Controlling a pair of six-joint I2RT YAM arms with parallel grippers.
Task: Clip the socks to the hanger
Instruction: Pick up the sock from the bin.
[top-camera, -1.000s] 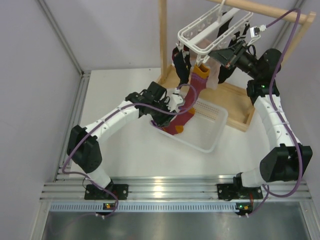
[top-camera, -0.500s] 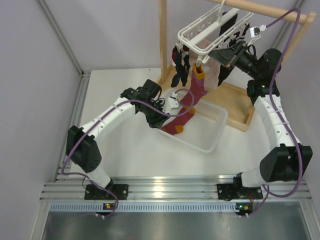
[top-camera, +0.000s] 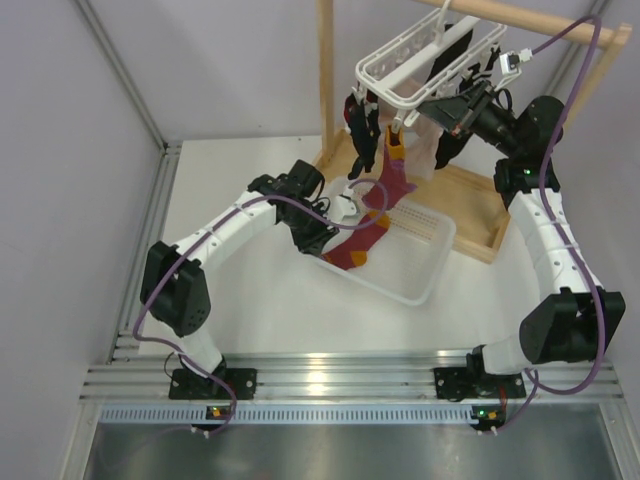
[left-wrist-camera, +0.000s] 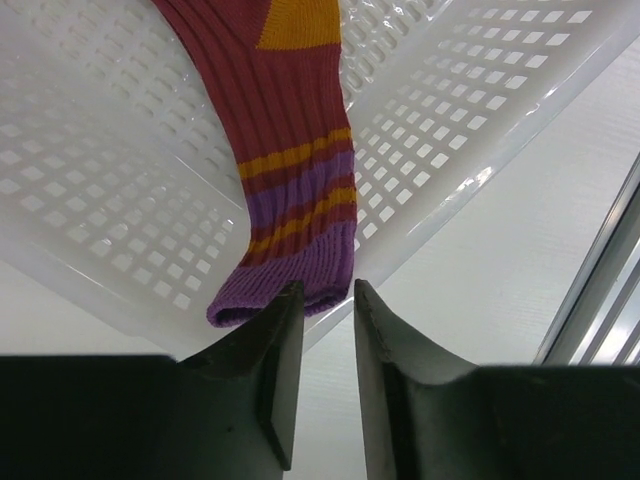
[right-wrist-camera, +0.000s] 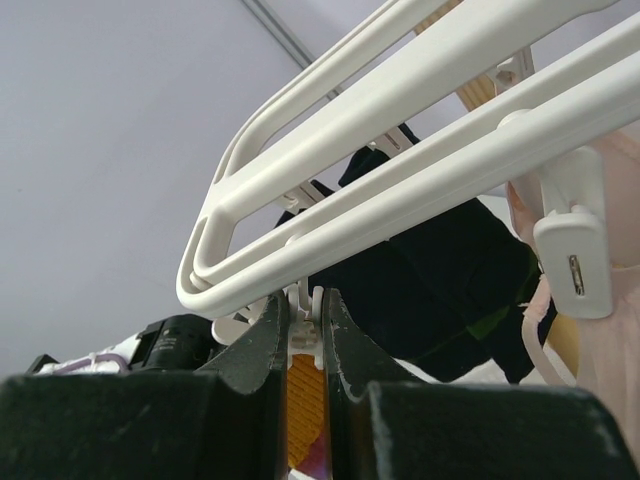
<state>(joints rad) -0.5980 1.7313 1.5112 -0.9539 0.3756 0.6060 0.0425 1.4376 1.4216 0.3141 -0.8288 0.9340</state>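
Note:
A maroon-purple sock with orange toe (top-camera: 385, 195) hangs by its toe from a peg (top-camera: 397, 128) of the white lattice hanger (top-camera: 400, 62). Its purple cuff (left-wrist-camera: 285, 290) hangs free above the white slotted basket (top-camera: 425, 272), where another sock lies. My right gripper (top-camera: 412, 116) is shut on that peg (right-wrist-camera: 305, 318), and the orange toe (right-wrist-camera: 305, 400) shows between the jaws below it. My left gripper (left-wrist-camera: 327, 288) is open and empty, its tips just short of the other sock's cuff, beside the basket's left end (top-camera: 325, 243). Dark navy socks (top-camera: 360, 125) hang from other pegs.
The hanger hangs from a tall wooden rack (top-camera: 325, 70) with a wooden base tray (top-camera: 480, 205) at the back right. A pale pink garment (top-camera: 432, 150) hangs beside the sock. The basket's rim (left-wrist-camera: 430, 235) lies right before the left fingers.
My left gripper has moved slightly to the left, close to the cuff of the sock in the basket. The hanging sock's toe has stayed at the peg and it now hangs straighter. The right arm has barely moved.

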